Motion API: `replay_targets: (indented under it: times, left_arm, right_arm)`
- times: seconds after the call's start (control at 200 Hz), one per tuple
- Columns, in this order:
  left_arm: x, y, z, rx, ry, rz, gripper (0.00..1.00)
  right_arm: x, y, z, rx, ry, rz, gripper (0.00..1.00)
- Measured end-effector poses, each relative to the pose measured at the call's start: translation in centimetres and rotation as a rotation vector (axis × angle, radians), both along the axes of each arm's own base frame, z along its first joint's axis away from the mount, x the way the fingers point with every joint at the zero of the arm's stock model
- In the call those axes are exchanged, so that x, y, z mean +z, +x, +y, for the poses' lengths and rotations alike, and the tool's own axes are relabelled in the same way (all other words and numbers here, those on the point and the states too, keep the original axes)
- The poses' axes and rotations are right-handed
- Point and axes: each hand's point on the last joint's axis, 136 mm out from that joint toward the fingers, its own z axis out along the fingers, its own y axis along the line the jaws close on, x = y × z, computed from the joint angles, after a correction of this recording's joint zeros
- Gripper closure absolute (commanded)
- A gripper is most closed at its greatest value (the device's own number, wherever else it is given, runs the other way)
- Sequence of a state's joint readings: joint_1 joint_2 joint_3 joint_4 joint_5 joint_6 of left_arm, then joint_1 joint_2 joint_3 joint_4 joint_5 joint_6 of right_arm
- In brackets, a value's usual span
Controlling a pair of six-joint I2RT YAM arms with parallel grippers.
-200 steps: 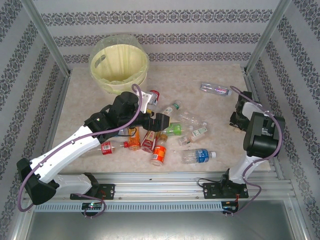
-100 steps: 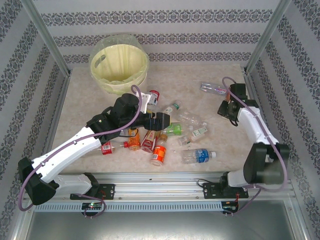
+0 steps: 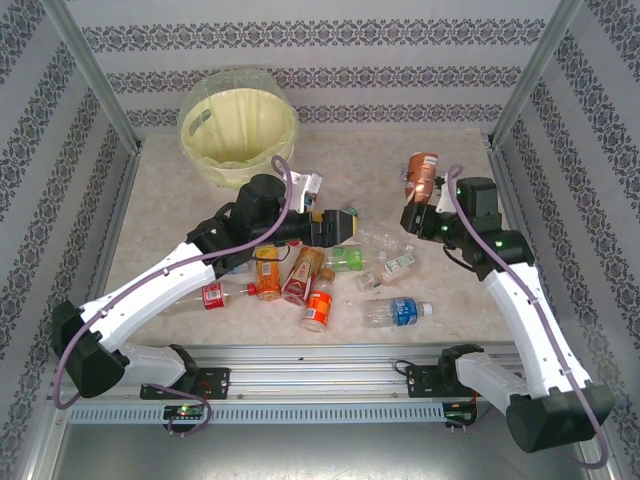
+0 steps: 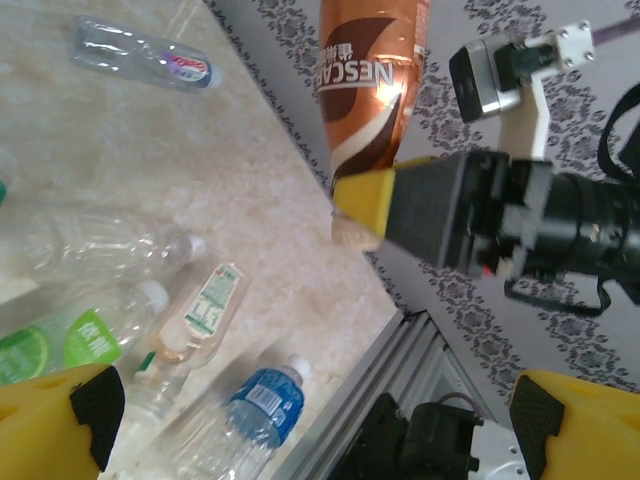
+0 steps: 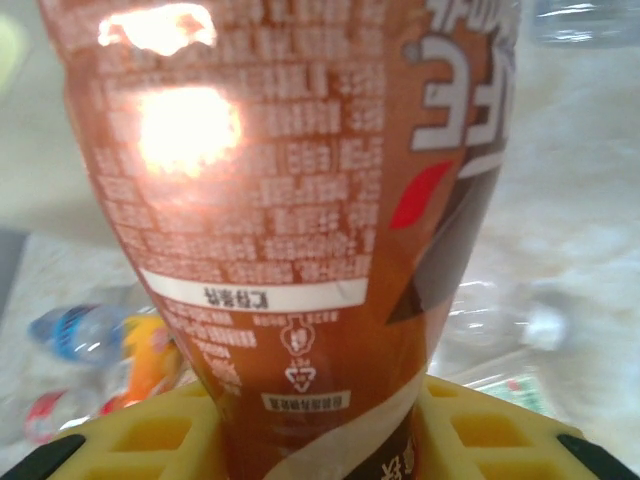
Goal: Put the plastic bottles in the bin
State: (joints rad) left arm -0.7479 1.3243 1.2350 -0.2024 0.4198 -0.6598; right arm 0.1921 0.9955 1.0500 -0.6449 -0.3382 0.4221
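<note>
Right pincer (image 3: 418,200) swung inward, now clamping brown bottle (image 3: 424,170) aloft; left pincer (image 3: 348,226) spread, empty; bin (image 3: 225,172) transfer next.

The pale marbled desk (image 3: 350,160) carries the cream bin (image 3: 238,130) at its far left corner. Around the middle, toward the near edge, lie the plastic bottles: orange-filled ones (image 3: 303,277) bunched together, a green-labelled one (image 3: 345,260), clear ones (image 3: 380,238) and a blue-labelled bottle (image 3: 398,312). Another clear bottle (image 4: 140,55) lies apart, close to the right edge.
</note>
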Motion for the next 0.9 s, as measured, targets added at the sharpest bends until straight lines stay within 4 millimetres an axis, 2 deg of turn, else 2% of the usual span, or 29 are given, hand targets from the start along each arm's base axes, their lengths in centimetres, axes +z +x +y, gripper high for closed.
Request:
replay_targets:
  times: [0.185, 0.505, 0.669, 0.904]
  left_arm:
    - [0.7, 0.4, -0.9, -0.024, -0.049, -0.014, 0.0]
    - [3.7, 0.9, -1.2, -0.054, -0.167, -0.077, 0.0]
    - [3.4, 0.9, -1.4, -0.059, -0.189, -0.073, 0.0]
    - [3.0, 1.6, -0.8, -0.035, -0.197, -0.058, 0.01]
  right_arm:
    - [0.7, -3.3, 4.9, 0.187, 0.043, -0.042, 0.58]
    - [1.2, -6.1, 10.0, 0.363, 0.088, -0.078, 0.58]
    - [0.8, -6.6, 11.6, 0.413, 0.091, -0.07, 0.58]
    - [1.6, -7.4, 12.5, 0.445, 0.11, -0.093, 0.6]
